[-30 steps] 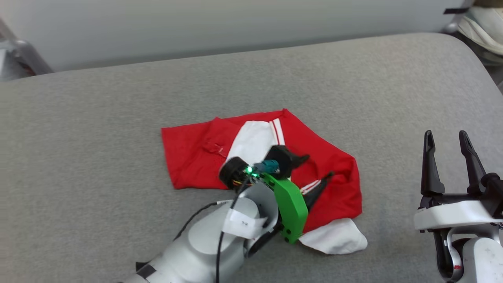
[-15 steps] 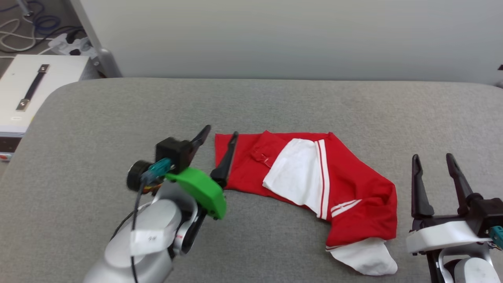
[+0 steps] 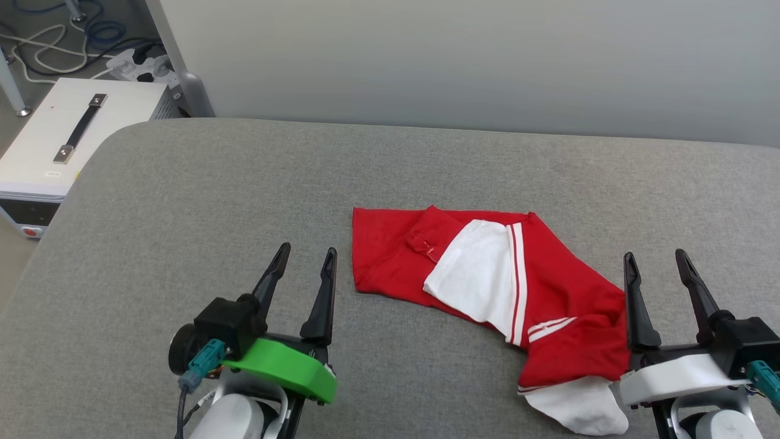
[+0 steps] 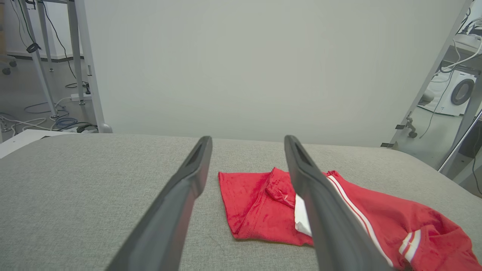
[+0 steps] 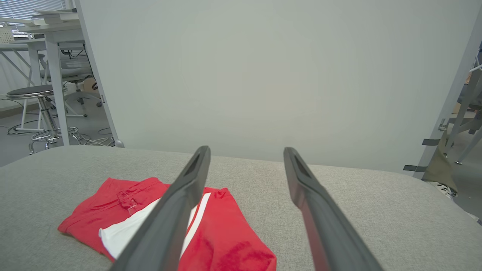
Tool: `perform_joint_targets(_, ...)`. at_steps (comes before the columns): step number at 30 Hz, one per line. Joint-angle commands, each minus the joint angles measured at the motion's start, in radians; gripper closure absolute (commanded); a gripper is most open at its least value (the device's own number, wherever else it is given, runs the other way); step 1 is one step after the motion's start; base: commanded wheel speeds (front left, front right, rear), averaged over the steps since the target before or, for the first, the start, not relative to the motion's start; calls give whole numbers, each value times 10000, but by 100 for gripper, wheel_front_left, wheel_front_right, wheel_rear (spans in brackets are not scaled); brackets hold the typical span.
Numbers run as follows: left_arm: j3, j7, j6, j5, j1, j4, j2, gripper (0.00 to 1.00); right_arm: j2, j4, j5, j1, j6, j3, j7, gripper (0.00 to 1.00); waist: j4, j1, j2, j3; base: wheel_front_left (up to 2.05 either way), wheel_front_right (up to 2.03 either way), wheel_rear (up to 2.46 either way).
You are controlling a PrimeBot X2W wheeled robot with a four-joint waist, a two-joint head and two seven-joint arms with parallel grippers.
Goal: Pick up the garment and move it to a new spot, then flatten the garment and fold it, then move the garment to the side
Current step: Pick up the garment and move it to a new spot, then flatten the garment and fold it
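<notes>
The shirt [image 3: 567, 305] lies loosely folded on the grey worktop [image 3: 183, 201], toward its front edge, right of centre. The left claw [image 3: 308, 250] stands open and empty near the shirt's left end; the right claw [image 3: 653, 255], open too, sits at its right end.

Light falls bright and even across the scene, soft and from above as far as I can tell. The grey tabletop [image 3: 183, 201] is matte and evenly lit. Shadows are faint: a thin dark line under the near edge of the garment [image 3: 579, 317] and a pale smudge beneath my left hand [image 3: 308, 248] and right hand [image 3: 654, 254]. The far wall [image 3: 457, 61] is flatly lit. The head view is sharp. In both wrist views my fingers [image 4: 177, 203] go soft near the lens (the cloth beyond is crisp), and the posts [image 4: 429, 75] at the right edge lean with the wide lens.
</notes>
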Motion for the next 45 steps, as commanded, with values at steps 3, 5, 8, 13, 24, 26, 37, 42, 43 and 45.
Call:
perform_joint_targets(3, 401, -58, -374, 468, 249, 60, -375, 0, -24, 49, 59, 57, -11, 25, -61, 0, 7, 0, 0, 7, 0, 0, 0)
perform_joint_targets(5, 582, -58, -594, 658, 268, 145, -531, 0, -24, 67, 44, 50, -11, 33, -61, 0, 14, 0, 0, -8, 0, 0, 0)
perform_joint_targets(8, 801, -58, -862, 890, 276, 296, -699, 0, -24, 81, 18, 39, -11, 39, -61, 0, 15, 0, 0, -16, 0, 0, 0)
perform_joint_targets(13, 1081, -58, -1168, 1214, 258, 469, -962, 0, -24, 84, -329, 12, -11, 319, -61, 0, 73, 0, 0, 59, 0, 0, 0)
perform_joint_targets(24, 1316, -58, -1532, 1670, 36, 709, -1367, 0, -2314, 1009, 975, -945, -11, 3743, 4077, 0, 743, 0, 0, 597, 0, 0, 0)
perform_joint_targets(26, 1340, -58, -1571, 1715, -27, 737, -1429, 0, -2825, 1052, 1430, -1304, -11, 4173, 5083, 0, 927, 0, 0, 741, 0, 0, 0)
perform_joint_targets(37, 1420, -59, -1698, 1795, -216, 879, -1639, 0, -3992, 1334, 3059, -2566, -11, 5357, 8619, 0, 1770, 0, 0, 1243, 0, 0, 0)
perform_joint_targets(42, 1401, -59, -1726, 1785, -339, 919, -1671, 0, -4140, 1547, 3255, -2725, -11, 5765, 8889, 0, 2003, 0, 0, 1418, 0, 0, 0)
perform_joint_targets(43, 1408, -59, -1735, 1783, -363, 937, -1679, 0, -4155, 1799, 3347, -2736, -11, 5965, 8901, 0, 2058, 0, 0, 1484, 0, 0, 0)
perform_joint_targets(45, 1413, -59, -1740, 1787, -365, 958, -1682, 0, -4183, 1954, 3385, -2755, -11, 6117, 8865, 55, 2072, 0, 0, 1503, 0, 0, 0)
